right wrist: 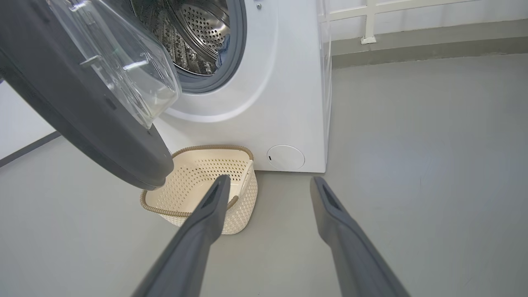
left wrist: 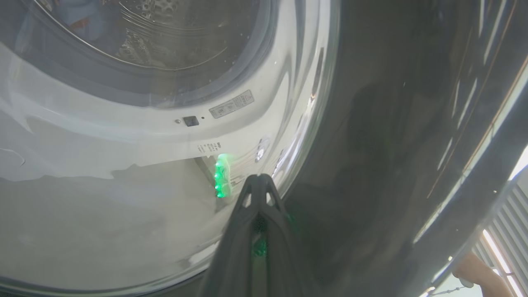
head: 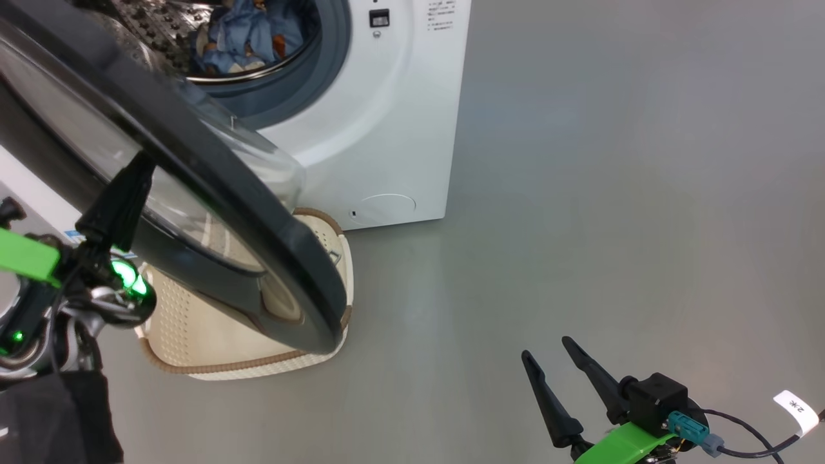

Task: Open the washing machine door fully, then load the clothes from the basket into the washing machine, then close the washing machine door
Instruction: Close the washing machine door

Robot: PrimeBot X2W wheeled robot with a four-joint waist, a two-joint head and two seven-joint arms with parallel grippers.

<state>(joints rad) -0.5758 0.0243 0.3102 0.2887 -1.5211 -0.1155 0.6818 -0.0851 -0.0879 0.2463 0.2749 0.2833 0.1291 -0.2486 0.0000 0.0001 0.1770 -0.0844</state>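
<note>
Left wrist view: left gripper [left wrist: 258,181], jaws pressed together, nothing between them. The tip sits against the outer face of the washing machine door [left wrist: 392,144], where the clear glass meets the black rim; contact itself cannot be confirmed. The white front of the washing machine [left wrist: 123,136] is seen through the glass, warped by reflections.

Right wrist view: right gripper [right wrist: 270,183], jaws spread wide, holding nothing, over bare floor [right wrist: 412,165], well apart from the door. The basket [right wrist: 214,147] lies just beyond the left finger, against the foot of the machine.

Head view: the door stands part-open, swung out over the basket and hiding most of it. The clothes [head: 245,38] lie in the drum, cut off by the top edge. The left fingers show as a dark shape in front of the glass.
</note>
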